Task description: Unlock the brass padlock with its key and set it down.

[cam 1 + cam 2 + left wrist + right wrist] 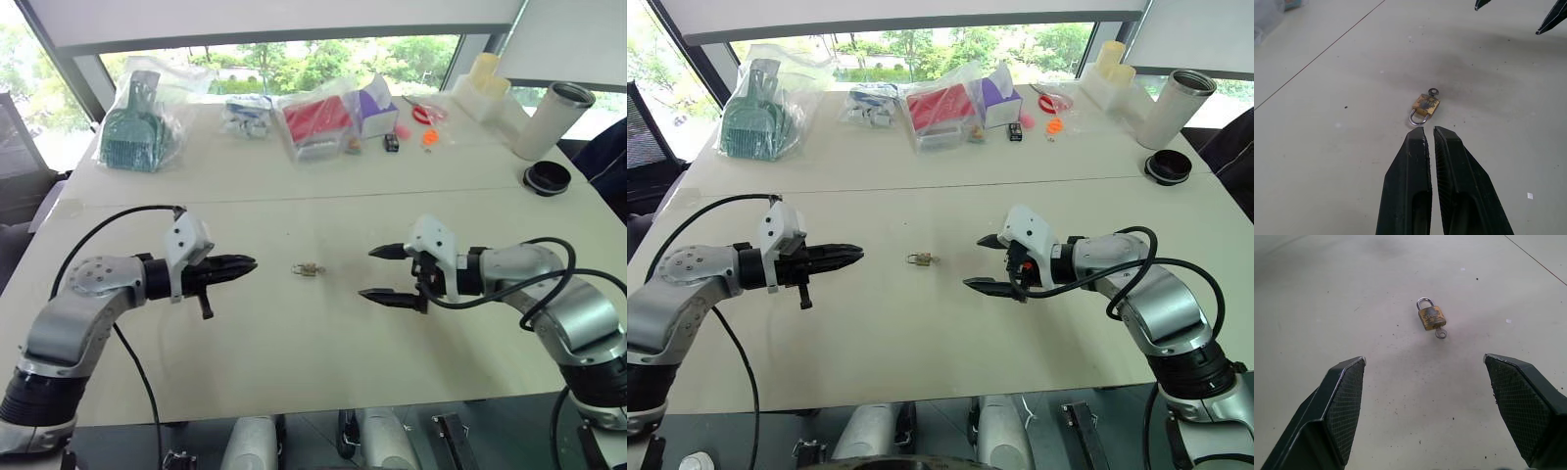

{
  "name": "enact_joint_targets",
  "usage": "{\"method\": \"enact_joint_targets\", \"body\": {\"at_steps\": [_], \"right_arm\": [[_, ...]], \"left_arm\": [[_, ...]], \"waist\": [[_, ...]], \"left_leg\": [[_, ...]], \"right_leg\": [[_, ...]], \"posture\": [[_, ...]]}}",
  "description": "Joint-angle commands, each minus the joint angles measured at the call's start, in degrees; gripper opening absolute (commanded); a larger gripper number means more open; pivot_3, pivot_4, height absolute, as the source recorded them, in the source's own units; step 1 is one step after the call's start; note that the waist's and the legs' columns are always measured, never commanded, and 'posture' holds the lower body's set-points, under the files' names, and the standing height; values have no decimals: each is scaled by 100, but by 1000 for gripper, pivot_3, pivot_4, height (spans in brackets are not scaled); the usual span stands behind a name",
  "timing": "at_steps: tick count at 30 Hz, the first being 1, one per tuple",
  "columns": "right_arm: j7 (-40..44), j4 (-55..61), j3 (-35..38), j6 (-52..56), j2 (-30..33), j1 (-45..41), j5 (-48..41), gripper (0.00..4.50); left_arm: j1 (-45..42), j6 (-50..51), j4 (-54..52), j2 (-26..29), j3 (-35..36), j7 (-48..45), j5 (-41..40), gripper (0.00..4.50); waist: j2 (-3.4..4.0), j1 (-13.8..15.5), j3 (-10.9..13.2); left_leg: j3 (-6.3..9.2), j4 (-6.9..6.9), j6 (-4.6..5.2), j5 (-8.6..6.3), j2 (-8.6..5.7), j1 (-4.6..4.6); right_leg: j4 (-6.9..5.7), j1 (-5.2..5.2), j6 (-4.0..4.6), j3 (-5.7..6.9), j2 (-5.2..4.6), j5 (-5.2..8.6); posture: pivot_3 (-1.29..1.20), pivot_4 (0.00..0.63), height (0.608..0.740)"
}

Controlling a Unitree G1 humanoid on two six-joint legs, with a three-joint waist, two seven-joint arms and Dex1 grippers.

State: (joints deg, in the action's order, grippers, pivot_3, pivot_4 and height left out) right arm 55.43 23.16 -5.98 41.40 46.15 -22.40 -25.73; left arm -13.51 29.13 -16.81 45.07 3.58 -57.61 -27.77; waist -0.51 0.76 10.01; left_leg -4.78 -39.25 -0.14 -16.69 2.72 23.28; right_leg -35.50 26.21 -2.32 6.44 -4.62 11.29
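Two grippers faced each other across the pale table (294,343), with the brass padlock (308,268) lying flat on the bare surface between them, apart from both. Seen from the head camera, the left gripper (247,264) sat at about nine o'clock from the padlock, its two black fingers pressed together with only a thin slit between them and nothing held. The right gripper (376,272) sat at about three o'clock from the padlock, its fingers spread wide and empty, one tip higher than the other. In the left wrist view the padlock (1425,106) lay just beyond the closed fingertips (1418,134), its silver shackle turned toward them and the key (1433,91) standing in the far end of the brass body, only its small round bow showing. In the right wrist view the padlock (1431,317) lay well ahead, between the lines of the two open fingers (1344,401), with the key's ring on the near side and the shackle on the far side, closed into the body. Far across the table lay bagged items: a green brush (134,127) in clear plastic at between ten and eleven o'clock from the padlock, and a red pack (318,119) at about twelve o'clock. At about two o'clock stood a white cylindrical tumbler (552,119) with a black lid (547,177) lying beside it.
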Motion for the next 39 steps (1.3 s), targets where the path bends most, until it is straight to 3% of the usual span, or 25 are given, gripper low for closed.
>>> {"method": "enact_joint_targets", "body": {"at_steps": [1, 24, 27, 36, 39], "right_arm": [[36, -9, 20, -118, 11, -136, 33, 4014], [-145, 145, 75, -142, -6, 49, 54, 4014], [-164, 182, 72, -130, -4, 66, 46, 4014], [-302, 329, 99, -74, -10, 168, 39, 4014], [-396, 459, 160, -4, -5, 281, -6, 4014]], "left_arm": [[15, -140, -60, 25, 54, -96, -31, 297], [-514, -457, 632, -11, -272, -567, 230, 297], [-783, -622, 1012, -127, -417, -767, 289, 1067], [-1916, -1810, 2764, -694, -1343, -1632, 1076, 4490], [-2253, -2208, 3364, -942, -1554, -1848, 1319, 4490]], "waist": [[0, 0, 0], [0, 0, 0], [0, 5, -1], [-2, 8, -2], [-3, 7, -3]], "left_leg": [[-1, 0, 0, 0, 0, 0], [-14, -3, -2, 1, 0, -1], [-14, -4, -2, 2, -1, -1], [-18, -13, -2, 2, -2, -1], [-19, -16, -2, 2, -2, 1]], "right_leg": [[0, 0, 0, 0, 0, 0], [-8, 0, 0, 0, 0, 0], [-10, 0, 0, 1, 0, 0], [-17, -2, 0, 1, 0, 0], [-18, 0, 0, 1, 0, 0]], "posture": [[0, 150, 740], [0, 150, 740], [0, 150, 740], [0, 150, 740], [0, 150, 740]]}}
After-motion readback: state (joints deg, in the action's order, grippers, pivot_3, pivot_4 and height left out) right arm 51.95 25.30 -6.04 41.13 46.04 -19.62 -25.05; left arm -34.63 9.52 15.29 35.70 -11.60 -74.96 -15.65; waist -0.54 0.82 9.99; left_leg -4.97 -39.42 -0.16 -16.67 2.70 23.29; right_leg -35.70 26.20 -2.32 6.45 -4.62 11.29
